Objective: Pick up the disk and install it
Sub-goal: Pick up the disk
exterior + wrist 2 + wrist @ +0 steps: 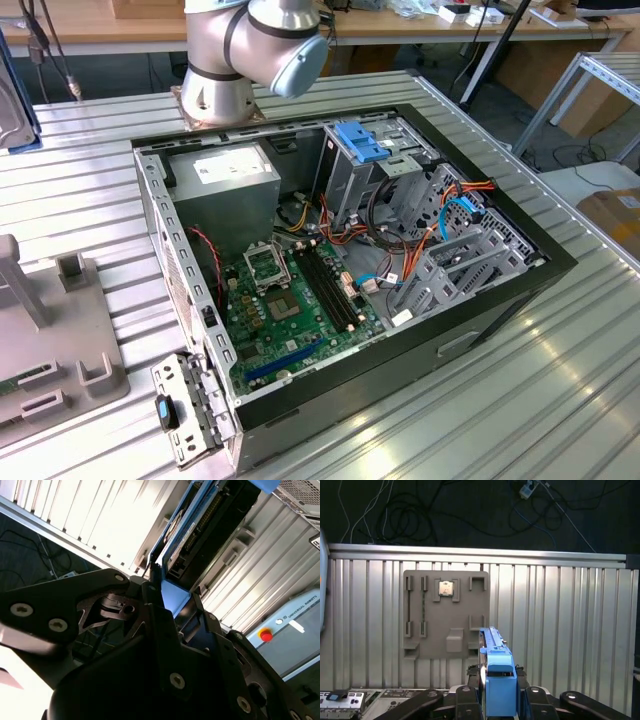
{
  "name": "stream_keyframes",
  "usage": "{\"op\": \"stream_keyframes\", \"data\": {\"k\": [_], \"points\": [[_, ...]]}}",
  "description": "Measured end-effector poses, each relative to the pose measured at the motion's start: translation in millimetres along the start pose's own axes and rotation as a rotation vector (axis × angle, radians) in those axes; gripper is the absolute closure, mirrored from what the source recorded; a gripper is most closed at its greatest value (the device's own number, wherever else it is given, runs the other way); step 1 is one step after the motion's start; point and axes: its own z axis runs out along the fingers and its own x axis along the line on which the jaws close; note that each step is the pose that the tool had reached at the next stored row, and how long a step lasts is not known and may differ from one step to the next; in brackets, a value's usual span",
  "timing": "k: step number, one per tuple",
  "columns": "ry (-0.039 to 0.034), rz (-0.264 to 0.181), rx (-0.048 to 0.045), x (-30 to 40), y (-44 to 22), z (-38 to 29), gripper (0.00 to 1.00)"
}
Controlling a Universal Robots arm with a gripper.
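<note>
Disk stands edge-on, clamped by its blue rail between the fingers of the gripper, over the ribbed counter near a grey fixture plate. Carrying it square and firmly held should ease seating. The exterior view adds the open computer case and its drive bay; the second wrist view shows the disk's pin connector.

Open computer case lies on the table, with the robot arm base directly behind it.

Inside the case:
- Power supply sits at the far corner on the exterior view's left.
- Motherboard lies in front of the power supply.
- Drive bay stands just beside the power supply, on the exterior view's right.

Fixture plate rests on the table on the exterior view's left, apart from the case.

In the first wrist view, the disk stands edge-on, clamped between the fingers, above the table.
</note>
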Motion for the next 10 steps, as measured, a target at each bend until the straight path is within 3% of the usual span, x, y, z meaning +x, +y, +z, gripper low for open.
{"op": "stream_keyframes", "data": {"k": [3,5,10], "points": [[0.0000,0.000,-0.0001,0.2,-7.4,0.1,0.64],[0.0000,0.000,-0.0001,0.4,-16.5,0.2,0.64],[0.0000,0.000,-0.0001,0.6,-28.1,0.3,0.64]]}}
